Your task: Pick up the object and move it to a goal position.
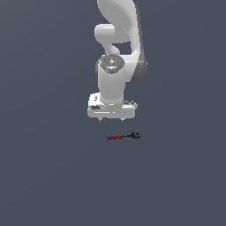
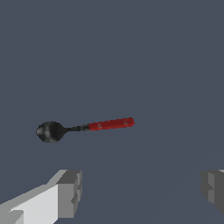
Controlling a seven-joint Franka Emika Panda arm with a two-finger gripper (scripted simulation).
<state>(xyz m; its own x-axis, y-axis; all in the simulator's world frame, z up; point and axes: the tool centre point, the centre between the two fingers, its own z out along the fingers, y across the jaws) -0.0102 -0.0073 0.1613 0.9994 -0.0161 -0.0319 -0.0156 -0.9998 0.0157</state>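
Hanging wide open and empty, the claw (image 1: pixel 111 119) shows only fingertips (image 2: pixel 69 192), apart from the rod (image 1: pixel 123 137).

Only a plain dark blue-grey floor (image 1: pixel 48 176), flat and even everywhere. No visible walls, furniture or windows. Soft, uniform light.

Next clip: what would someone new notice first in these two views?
The white arm fills the upper middle of the exterior view, its claw open and pointing down at a bare grey floor. Just below it in that view lies the rod, red end toward the exterior view's left, black knob toward its right. In the wrist view the rod lies beyond the two fingertips, untouched.
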